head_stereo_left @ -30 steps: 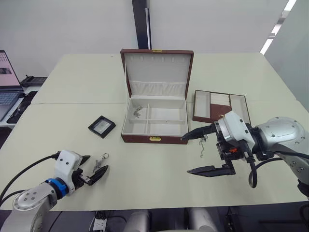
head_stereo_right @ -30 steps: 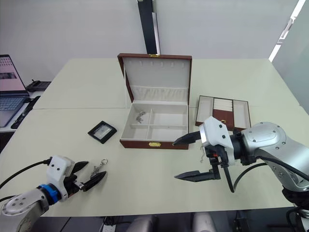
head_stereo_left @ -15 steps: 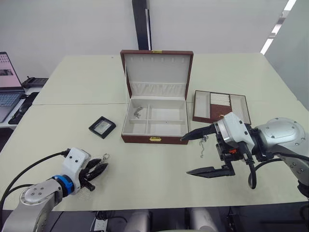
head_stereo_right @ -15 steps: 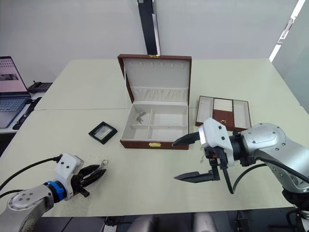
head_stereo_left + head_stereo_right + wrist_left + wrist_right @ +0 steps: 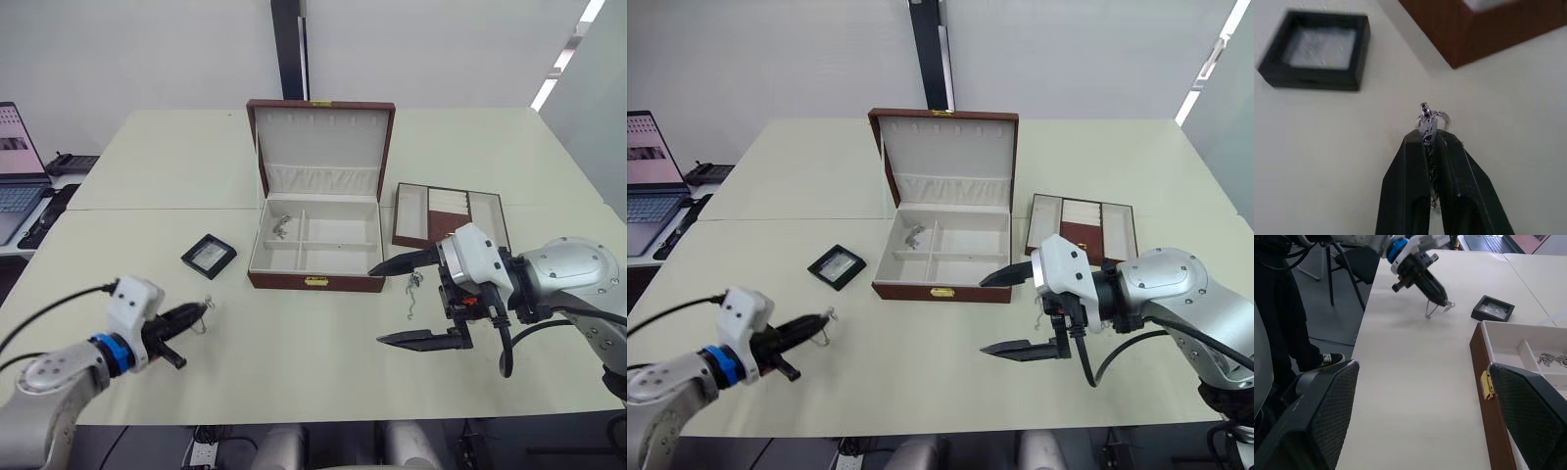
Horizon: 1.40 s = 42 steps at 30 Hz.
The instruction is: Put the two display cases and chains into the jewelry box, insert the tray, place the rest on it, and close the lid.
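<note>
Left eye view: a pale table (image 5: 323, 343) holds the jewelry box (image 5: 315, 282) at its middle, the lid (image 5: 321, 137) standing upright and open. A small silvery chain (image 5: 279, 225) lies in the box's back-left compartment. The tray (image 5: 449, 215) sits just to the right of the box. One display case (image 5: 208, 255) lies flat on the table to the left of the box. A thin chain (image 5: 412, 294) lies on the table near the box's front-right corner. The right gripper (image 5: 421, 301) hovers there with its two black fingers spread wide apart, holding nothing.

Right eye view: the left gripper (image 5: 813, 321), low at the front left of the table, has its fingers pressed together on a ring-topped short chain (image 5: 827, 319) that hangs from the tips.

Left wrist view: the black fingers (image 5: 1400, 196) are clamped on the short chain, whose ring pokes out past the tips. The display case sits beyond, and a corner of the box shows beside it.

Right wrist view: the right gripper's wide-apart fingers (image 5: 1327, 406) frame the table. Across it, the left gripper holds the dangling chain above the surface, near the display case. A person's dark trouser leg and shoe (image 5: 1317, 362) stand beside the table.
</note>
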Each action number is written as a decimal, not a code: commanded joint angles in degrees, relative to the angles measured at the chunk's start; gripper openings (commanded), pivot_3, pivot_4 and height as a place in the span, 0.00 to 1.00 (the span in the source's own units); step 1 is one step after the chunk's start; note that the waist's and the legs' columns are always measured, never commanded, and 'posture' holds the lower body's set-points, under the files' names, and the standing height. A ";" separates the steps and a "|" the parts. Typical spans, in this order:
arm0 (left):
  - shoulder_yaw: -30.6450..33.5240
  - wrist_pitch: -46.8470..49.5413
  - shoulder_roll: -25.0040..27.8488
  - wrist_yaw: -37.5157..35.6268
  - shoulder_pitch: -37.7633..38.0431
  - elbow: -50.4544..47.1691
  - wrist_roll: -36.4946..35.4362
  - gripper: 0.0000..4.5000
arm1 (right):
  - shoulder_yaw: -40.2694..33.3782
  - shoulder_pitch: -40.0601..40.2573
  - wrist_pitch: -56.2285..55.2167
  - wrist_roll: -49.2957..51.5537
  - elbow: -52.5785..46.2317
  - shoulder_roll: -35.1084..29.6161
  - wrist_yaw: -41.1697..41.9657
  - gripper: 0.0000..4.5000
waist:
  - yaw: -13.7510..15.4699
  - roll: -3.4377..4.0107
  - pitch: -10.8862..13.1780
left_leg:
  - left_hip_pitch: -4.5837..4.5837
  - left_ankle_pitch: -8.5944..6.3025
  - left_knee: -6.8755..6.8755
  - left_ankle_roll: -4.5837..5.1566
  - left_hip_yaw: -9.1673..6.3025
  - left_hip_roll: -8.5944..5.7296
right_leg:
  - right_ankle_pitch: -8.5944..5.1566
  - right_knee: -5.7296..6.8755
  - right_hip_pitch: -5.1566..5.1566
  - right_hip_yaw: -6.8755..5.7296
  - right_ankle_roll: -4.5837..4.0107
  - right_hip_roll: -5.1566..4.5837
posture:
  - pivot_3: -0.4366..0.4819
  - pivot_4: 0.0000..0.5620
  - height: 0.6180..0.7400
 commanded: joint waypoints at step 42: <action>-32.19 -5.65 1.13 -16.58 -48.16 25.29 15.29 0.20 | 1.17 -3.50 9.59 -6.47 -3.24 4.27 -19.57 1.00 | -0.41 -0.14 0.14 | -0.11 0.13 0.08 -0.23 0.01 -0.22 | 0.01 0.17 -0.18 0.00 -0.01 0.17 | 0.48 0.27 1.00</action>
